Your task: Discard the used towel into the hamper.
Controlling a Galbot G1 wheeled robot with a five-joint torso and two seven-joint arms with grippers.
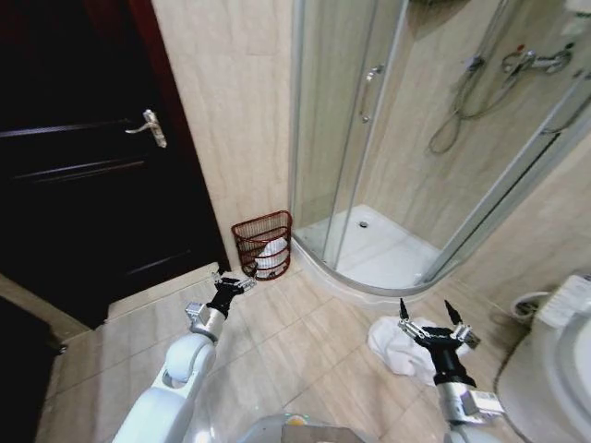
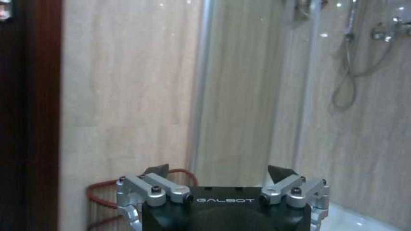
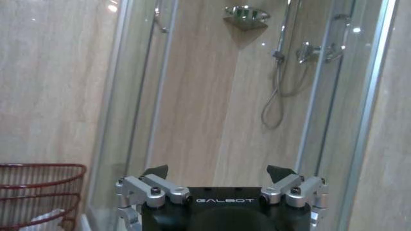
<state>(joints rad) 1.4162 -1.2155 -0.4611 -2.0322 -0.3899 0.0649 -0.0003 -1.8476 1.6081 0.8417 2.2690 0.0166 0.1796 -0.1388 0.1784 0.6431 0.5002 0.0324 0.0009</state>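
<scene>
The hamper (image 1: pixel 261 245) is a small reddish-brown slatted basket on the floor in the corner between the wall and the shower cabin. Something white lies inside it. It also shows in the left wrist view as the hamper's rim (image 2: pixel 103 190), and in the right wrist view as the hamper (image 3: pixel 38 192). A crumpled white towel (image 1: pixel 397 349) lies on the floor tiles to the right. My right gripper (image 1: pixel 427 310) is open and points level forward, well above it, with nothing between its fingers (image 3: pixel 217 171). My left gripper (image 1: pixel 236 282) is open and empty a short way in front of the hamper (image 2: pixel 218 171).
A curved glass shower cabin (image 1: pixel 369 138) with a raised white tray (image 1: pixel 388 254) stands behind the towel. A dark wooden door (image 1: pixel 83 157) fills the left side. A white toilet (image 1: pixel 554 369) sits at the right edge. Beige floor tiles lie between hamper and towel.
</scene>
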